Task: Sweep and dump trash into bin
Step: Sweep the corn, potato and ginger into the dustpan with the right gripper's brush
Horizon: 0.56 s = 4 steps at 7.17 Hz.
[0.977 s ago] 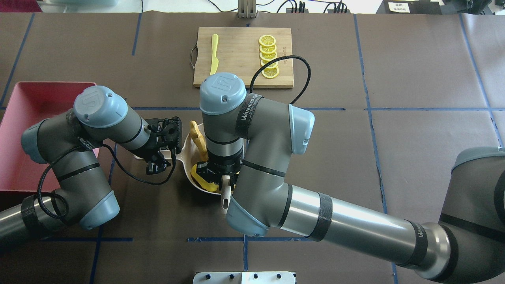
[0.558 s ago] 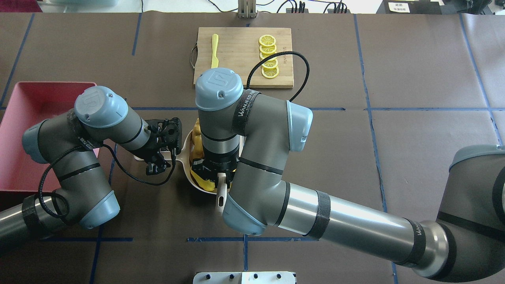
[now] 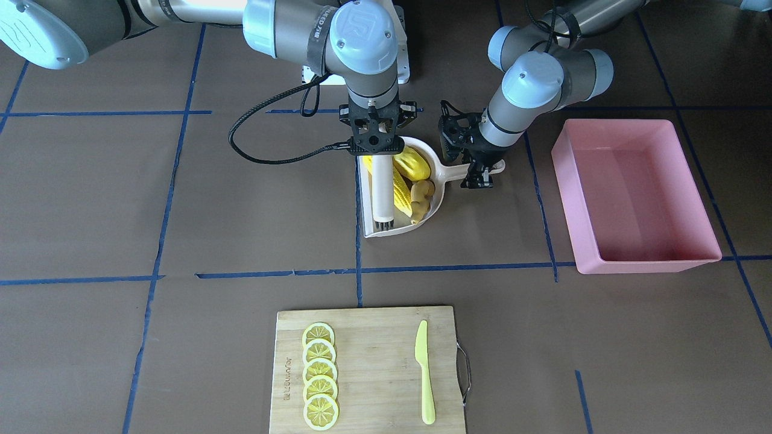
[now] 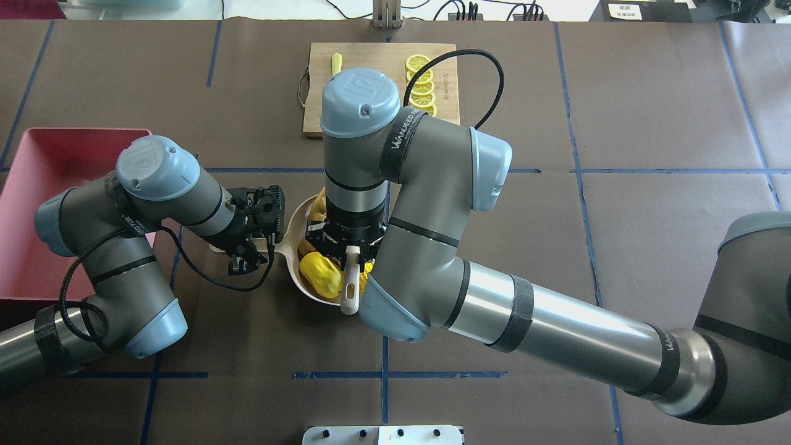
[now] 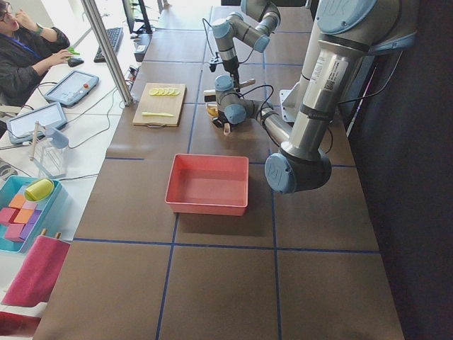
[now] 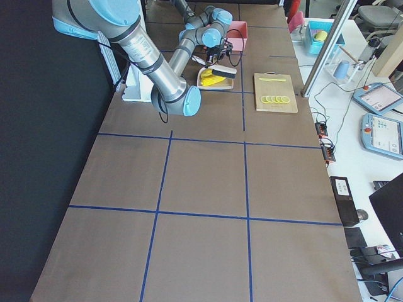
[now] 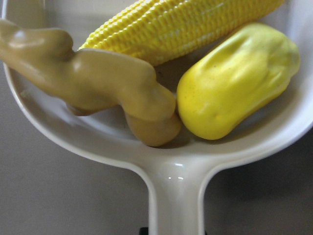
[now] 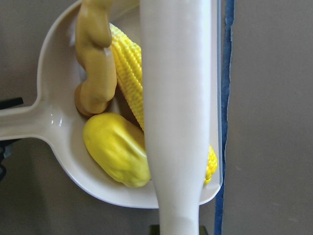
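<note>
Three toy foods [image 3: 412,164] are lying in dustpan [image 3: 398,231] pinched by left gripper [image 3: 476,175] (right gripper [image 3: 377,147] clamping brush [image 3: 382,193]), pink bin [image 3: 645,265] beside jaws.

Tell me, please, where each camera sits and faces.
Front-facing: across the table, facing left arm and right arm.
Overhead: behind robot, looking down; both arms.
Exterior left: table's left end; left arm nearest.
Exterior right: opposite end; right arm nearest.
Left wrist: close on dustpan; no arm.
Right wrist: along brush; no arm.
Both wrists share the corn.
</note>
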Motion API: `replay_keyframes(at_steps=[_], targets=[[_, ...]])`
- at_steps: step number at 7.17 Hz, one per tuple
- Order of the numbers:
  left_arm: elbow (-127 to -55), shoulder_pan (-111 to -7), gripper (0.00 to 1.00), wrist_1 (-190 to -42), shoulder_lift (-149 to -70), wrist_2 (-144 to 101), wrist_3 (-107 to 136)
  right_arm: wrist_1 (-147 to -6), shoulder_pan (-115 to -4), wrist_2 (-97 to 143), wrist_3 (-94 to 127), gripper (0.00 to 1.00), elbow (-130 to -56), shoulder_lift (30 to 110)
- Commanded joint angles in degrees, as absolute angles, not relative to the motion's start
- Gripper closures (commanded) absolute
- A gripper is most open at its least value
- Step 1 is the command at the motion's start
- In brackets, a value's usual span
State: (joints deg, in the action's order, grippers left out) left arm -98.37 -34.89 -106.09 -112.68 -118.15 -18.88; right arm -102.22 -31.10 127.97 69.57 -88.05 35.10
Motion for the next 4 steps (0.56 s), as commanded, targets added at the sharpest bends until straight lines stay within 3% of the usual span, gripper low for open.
replay_keyframes(at_steps=[1,4], targets=[[-98.61,-35.07,1.00,-106.26,-112.50,-122.31,-18.72,-103.44,-33.83,129.90,69.52,1.00,-91.39,36.12],[-98.79,-36.64,1.00,-107.14,-112.67,-123.31,-18.46,-105.21,-36.12,129.99,69.43,1.00,-96.49,39.89]])
